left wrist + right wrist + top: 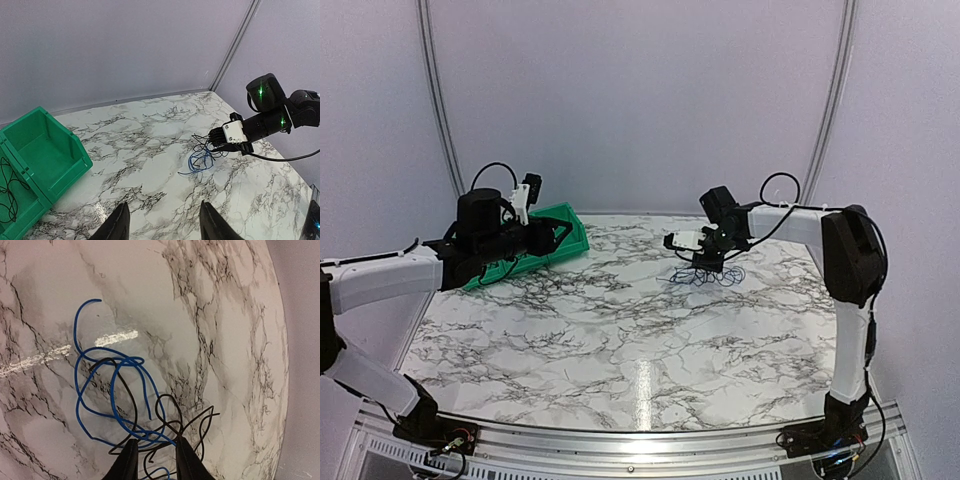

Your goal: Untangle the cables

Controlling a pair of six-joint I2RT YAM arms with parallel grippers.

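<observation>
The cables (115,390) are thin blue and black wires in a loose tangle on the marble table, also seen in the top view (712,276) and the left wrist view (202,159). My right gripper (156,450) is low over the tangle (706,264). Its jaws are narrowed but still apart, with black strands and a blue end lying between them. Another thin black cable (7,192) lies in the nearer green bin. My left gripper (165,215) hovers open and empty beside the bins (558,236), far from the tangle.
Two green bins (47,150) sit at the table's back left (572,222). The marble tabletop (620,340) runs between the arms. The right arm's own thick black cable (280,157) trails over the table's right side.
</observation>
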